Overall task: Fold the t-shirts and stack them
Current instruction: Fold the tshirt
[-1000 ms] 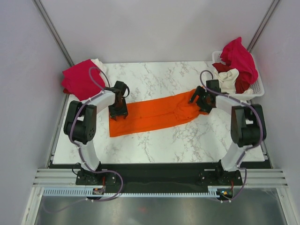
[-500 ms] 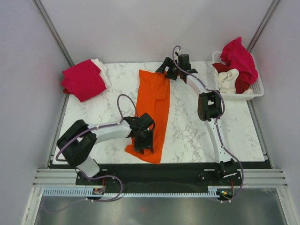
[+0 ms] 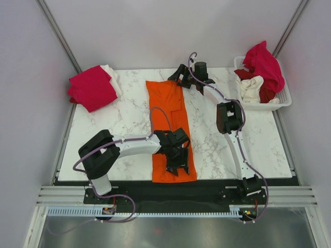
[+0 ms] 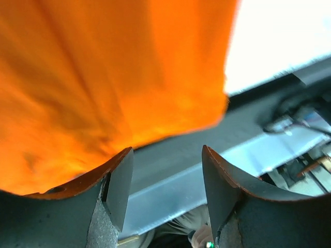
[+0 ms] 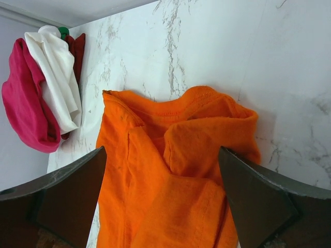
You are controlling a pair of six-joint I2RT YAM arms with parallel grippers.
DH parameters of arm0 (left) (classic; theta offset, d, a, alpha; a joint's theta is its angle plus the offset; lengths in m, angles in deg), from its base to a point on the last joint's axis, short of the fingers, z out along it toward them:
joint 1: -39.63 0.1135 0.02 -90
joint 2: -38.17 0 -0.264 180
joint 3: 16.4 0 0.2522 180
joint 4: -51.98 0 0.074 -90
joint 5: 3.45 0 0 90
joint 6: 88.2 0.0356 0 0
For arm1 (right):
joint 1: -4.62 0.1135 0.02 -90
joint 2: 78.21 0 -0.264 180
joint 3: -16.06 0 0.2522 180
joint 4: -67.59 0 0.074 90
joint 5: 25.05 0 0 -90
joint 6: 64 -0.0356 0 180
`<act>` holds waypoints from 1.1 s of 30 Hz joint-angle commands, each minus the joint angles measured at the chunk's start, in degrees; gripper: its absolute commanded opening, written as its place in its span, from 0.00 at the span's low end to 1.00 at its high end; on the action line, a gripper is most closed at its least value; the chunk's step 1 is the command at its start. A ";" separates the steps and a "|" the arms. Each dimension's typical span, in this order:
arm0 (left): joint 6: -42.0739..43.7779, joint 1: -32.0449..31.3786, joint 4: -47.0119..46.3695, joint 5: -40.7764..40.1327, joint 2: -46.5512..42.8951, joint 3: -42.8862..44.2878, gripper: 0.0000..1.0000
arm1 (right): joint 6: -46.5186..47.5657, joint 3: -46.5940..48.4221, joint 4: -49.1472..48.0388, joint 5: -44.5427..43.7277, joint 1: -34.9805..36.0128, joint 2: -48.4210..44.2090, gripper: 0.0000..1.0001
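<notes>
From above, the orange t-shirt (image 3: 168, 111) lies as a long narrow strip down the middle of the bench (image 3: 119, 119), running from 12 o'clock to 6 o'clock, with its near end at the bench's front edge. The left gripper (image 3: 175, 166) sits over that near end, its jaws pointing toward the front edge. The right gripper (image 3: 177, 77) is at the far end, just beside the strip's corner. At 10 o'clock lies a folded crimson-pink shirt (image 3: 92, 89) with a white shirt (image 3: 110, 72) showing at its far side. At 2 o'clock the basket (image 3: 283, 101) holds a heap of pink, cream and dark red cloth (image 3: 264, 62). In the left wrist view, the left gripper (image 4: 166, 150) has its jaws moderately apart with nothing between them. The bench's front edge, a metal rail (image 4: 170, 191) and a person's clothing and hand show through the gap. The orange t-shirt (image 4: 103, 72) fills the area toward 11 o'clock, its blurred hem just past one fingertip, and I cannot tell whether they touch. In the right wrist view, the right gripper (image 5: 163, 150) has its jaws spread very wide and grips nothing. The rumpled collar end of the orange t-shirt (image 5: 170, 144) lies on the marble below them. The folded crimson-pink shirt (image 5: 23, 103) and the white shirt (image 5: 54, 72) are well apart from it, at 10 o'clock.
</notes>
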 commanded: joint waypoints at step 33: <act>2.54 4.93 14.88 -22.10 -45.16 -29.09 0.61 | -1.49 -104.98 34.84 -33.47 10.68 -114.05 0.98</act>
